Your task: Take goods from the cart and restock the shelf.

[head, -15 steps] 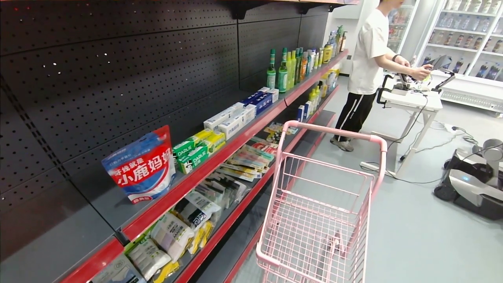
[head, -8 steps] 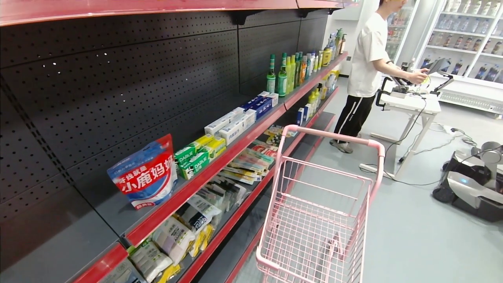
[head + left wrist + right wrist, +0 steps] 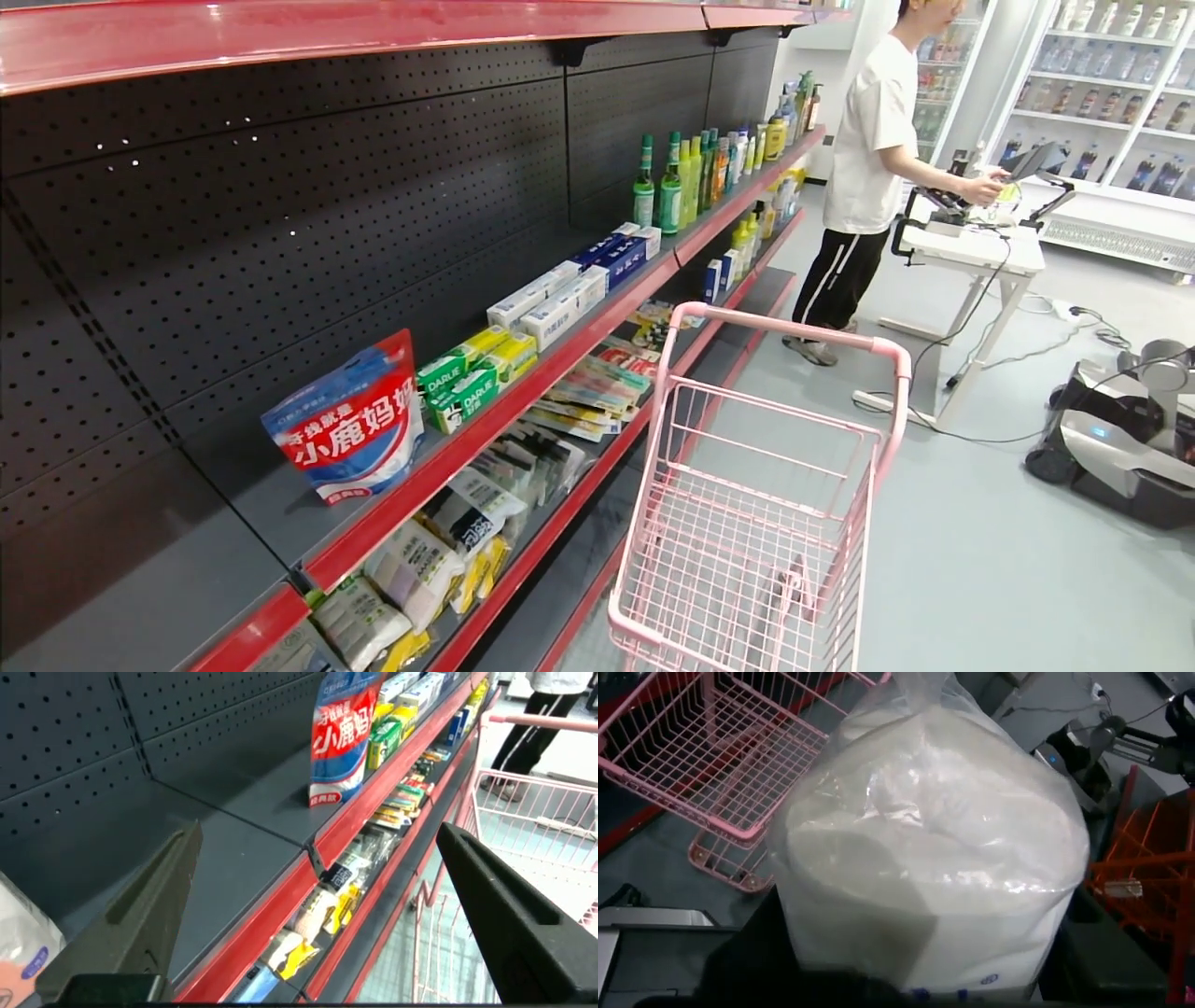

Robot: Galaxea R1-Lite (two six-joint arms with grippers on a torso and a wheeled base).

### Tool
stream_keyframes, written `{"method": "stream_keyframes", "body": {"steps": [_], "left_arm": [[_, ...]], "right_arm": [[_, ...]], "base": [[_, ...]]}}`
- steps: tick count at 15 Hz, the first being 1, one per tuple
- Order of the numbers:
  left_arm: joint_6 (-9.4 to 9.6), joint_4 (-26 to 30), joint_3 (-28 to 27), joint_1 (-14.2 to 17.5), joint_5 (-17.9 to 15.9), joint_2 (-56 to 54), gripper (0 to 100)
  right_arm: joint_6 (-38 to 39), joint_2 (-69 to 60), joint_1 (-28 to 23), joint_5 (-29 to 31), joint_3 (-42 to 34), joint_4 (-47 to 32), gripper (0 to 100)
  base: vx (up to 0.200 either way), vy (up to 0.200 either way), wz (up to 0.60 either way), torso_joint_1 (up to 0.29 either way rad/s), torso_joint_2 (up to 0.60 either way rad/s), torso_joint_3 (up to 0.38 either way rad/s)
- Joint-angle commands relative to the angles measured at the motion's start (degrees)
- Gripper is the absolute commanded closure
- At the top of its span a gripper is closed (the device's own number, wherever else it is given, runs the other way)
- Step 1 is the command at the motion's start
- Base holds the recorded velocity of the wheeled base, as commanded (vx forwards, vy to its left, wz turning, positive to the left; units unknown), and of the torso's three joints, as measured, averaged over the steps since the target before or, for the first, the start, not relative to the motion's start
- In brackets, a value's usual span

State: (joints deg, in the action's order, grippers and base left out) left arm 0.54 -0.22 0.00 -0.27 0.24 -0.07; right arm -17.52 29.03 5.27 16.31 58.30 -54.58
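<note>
A pink wire cart (image 3: pixel 766 485) stands in the aisle beside the dark shelf unit with red edges (image 3: pixel 485 429). On the middle shelf a red and blue bag (image 3: pixel 350 420) stands upright, with green toothpaste boxes (image 3: pixel 471 369) beside it. My left gripper (image 3: pixel 320 831) hangs open in front of that shelf, nothing between its fingers, and the bag (image 3: pixel 344 733) lies farther along. My right gripper (image 3: pixel 915 975) is shut on a white plastic-wrapped pack (image 3: pixel 934 849), held above the floor with the cart (image 3: pixel 719 756) behind it.
White and blue boxes (image 3: pixel 579 280) and green bottles (image 3: pixel 677 177) fill the shelf farther on. Packets (image 3: pixel 439 541) crowd the lower shelf. The shelf board (image 3: pixel 121 569) before the bag is bare. A white table (image 3: pixel 980 247) and another machine (image 3: pixel 1120 439) stand across the aisle.
The head camera has risen, bringing the upper shelf's red edge into view. The shelf goods and the cart hold their places.
</note>
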Motion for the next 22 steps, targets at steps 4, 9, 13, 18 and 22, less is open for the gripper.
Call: {"method": "stream_keyframes", "body": {"steps": [4,9,13,18,22], "left_arm": [[-0.01,0.0,0.0,0.0,0.0,0.1,0],[-0.01,-0.1,0.0,0.0,0.0,0.1,0],[-0.01,-0.1,0.0,0.0,0.0,0.1,0],[-0.01,-0.1,0.0,0.0,0.0,0.1,0],[-0.01,0.0,0.0,0.0,0.0,0.1,0]], "right_arm": [[-0.1,1.1,0.0,-0.1,-3.2,1.6,100],[-1.7,1.4,0.0,-2.3,-6.4,7.1,100],[-2.1,1.7,0.0,-3.2,-6.5,7.1,100],[-2.1,2.3,0.0,-3.2,-6.4,7.6,100],[-2.0,2.1,-0.1,-3.0,-6.4,7.6,100]], "base": [[0.000,0.000,0.45,0.004,0.00,0.001],[0.000,0.000,0.60,0.004,0.00,-0.003],[0.000,0.000,0.60,0.006,0.00,0.001],[0.000,0.000,0.60,0.004,0.01,0.003],[0.000,0.000,0.60,0.005,0.00,0.005]]}}
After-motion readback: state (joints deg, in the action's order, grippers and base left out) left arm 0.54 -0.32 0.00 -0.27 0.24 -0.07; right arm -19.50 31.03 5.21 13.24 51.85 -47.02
